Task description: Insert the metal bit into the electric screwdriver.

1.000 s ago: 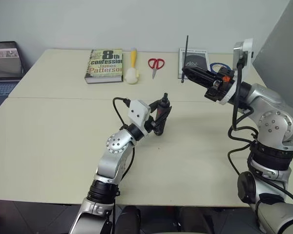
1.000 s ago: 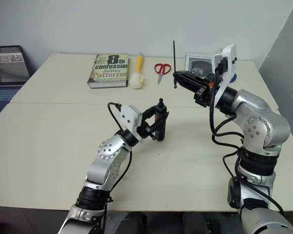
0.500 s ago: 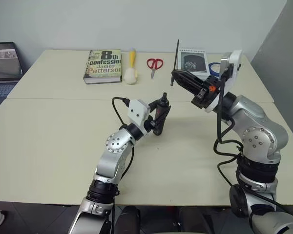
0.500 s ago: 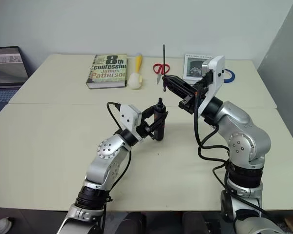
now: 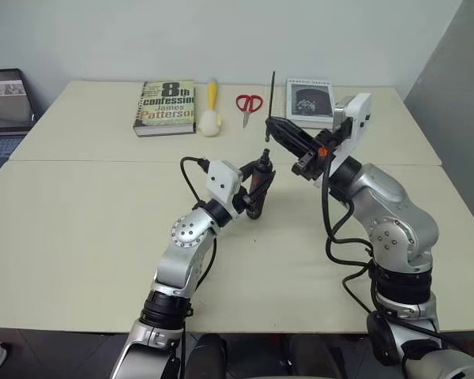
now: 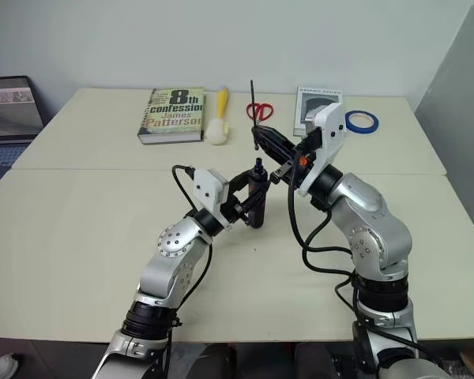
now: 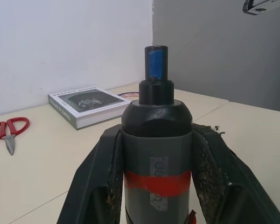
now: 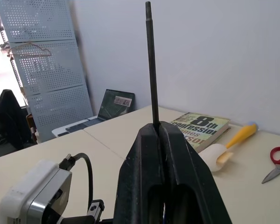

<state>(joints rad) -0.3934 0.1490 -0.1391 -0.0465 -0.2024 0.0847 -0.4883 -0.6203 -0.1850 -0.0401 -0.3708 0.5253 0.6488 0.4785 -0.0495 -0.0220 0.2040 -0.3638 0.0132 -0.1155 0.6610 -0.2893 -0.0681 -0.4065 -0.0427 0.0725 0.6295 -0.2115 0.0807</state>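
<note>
The left gripper (image 5: 258,186) is clamped on the electric screwdriver (image 5: 259,183), one finger on each side of the barrel. The screwdriver stands nearly upright above the table (image 5: 79,229), tip end up. In the left wrist view a red band (image 7: 157,183) wraps the barrel between the fingers (image 7: 99,186), and a blue mark (image 7: 154,64) sits on the narrow tip.

The right gripper (image 5: 273,126) is closed on the metal bit (image 5: 271,101), fingers pressed together around the rod's lower part. The bit stands close to vertical, most of its length rising above the fingers; a short end projects below them. Relative to the screwdriver, the bit is higher and slightly to the right. Its lower end hangs just above the screwdriver's tip; the two are near but apart, and the bit is not in the tip.

Legible writing, relative to the screwdriver:
- Behind and to the left, a book (image 5: 165,106) lies flat on the table. Its cover reads "8th confession" and "James Patterson".
- Behind and to the right, a grey book (image 5: 310,99) bears a cover line too small to read.

Between the two books lie a yellow-handled white brush (image 5: 212,108) and red-handled scissors (image 5: 248,104). A roll of blue tape (image 6: 362,121) lies beside the grey book. A laptop (image 5: 4,106) stands at the far left.
</note>
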